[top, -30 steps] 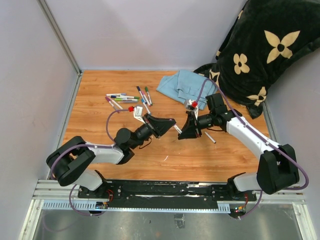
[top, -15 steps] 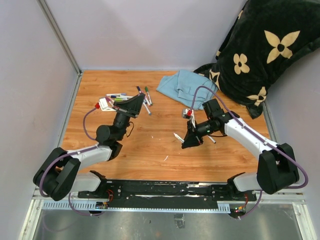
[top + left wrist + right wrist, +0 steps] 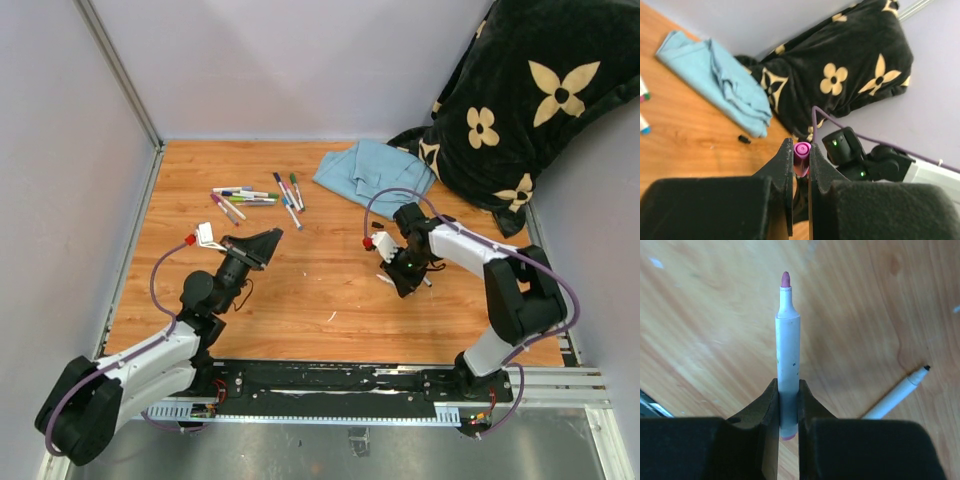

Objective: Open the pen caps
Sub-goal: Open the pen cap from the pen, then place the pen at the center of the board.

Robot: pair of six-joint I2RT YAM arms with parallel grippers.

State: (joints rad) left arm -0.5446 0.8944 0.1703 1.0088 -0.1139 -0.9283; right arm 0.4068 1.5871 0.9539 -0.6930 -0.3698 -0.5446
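My left pincer is clamped narrow on a small magenta cylindrical plastic cap, and my right pincer is clamped narrow on a thin white plastic marker barrel. 1 second ago both pincers met nose to nose over the middle of the orange-brown wooden table. Now they are well apart, the left drawn back toward its own side and the right dropped low over the boards. I judge this pen opened, as its dull-pink felt tip stands bare. A 2nd bare white marker with a black tip lies near my right pincer. A tiny black cap lies loose near the crumpled light-blue cloth. The remaining caps, smooth and coloured, sit on a loose cluster of markers at the far left, so most of the work is probably left. A plush black blanket with cream flowers fills the far right corner.
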